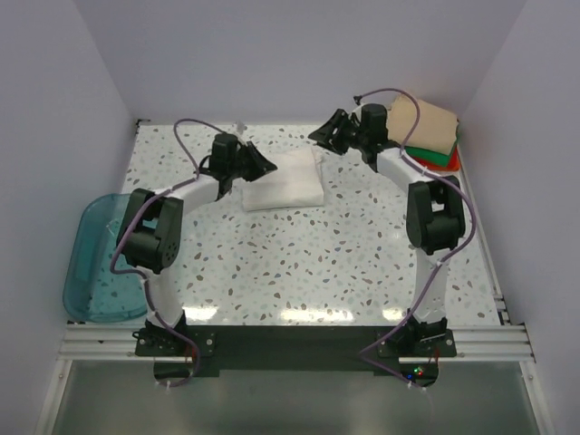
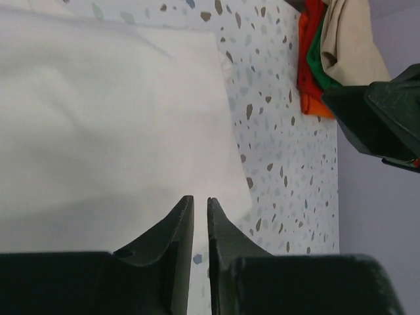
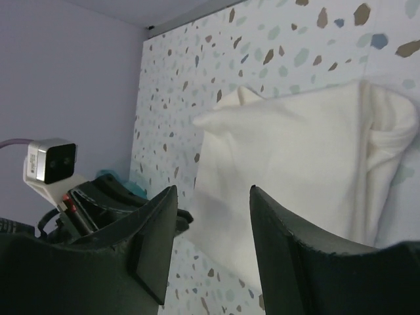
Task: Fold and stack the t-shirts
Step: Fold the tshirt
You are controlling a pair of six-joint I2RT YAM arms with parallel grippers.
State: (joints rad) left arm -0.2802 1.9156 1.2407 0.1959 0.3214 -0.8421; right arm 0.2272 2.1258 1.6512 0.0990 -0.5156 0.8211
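Note:
A folded white t-shirt (image 1: 283,181) lies at the back middle of the table. It fills the left wrist view (image 2: 111,118) and shows in the right wrist view (image 3: 295,151). A stack of folded tees sits in the back right corner, with the tan one (image 1: 424,122) on top of the green one (image 1: 433,156) and the orange-red one (image 1: 450,163). My left gripper (image 1: 263,163) hovers at the white shirt's left edge, its jaws (image 2: 200,200) nearly together with nothing between them. My right gripper (image 1: 319,136) is open and empty (image 3: 213,190) just above the shirt's back right corner.
A translucent teal bin (image 1: 100,258) hangs off the table's left edge. Walls enclose the table at the back and on both sides. The right gripper's black body (image 2: 380,118) shows in the left wrist view, close to the stack (image 2: 328,52).

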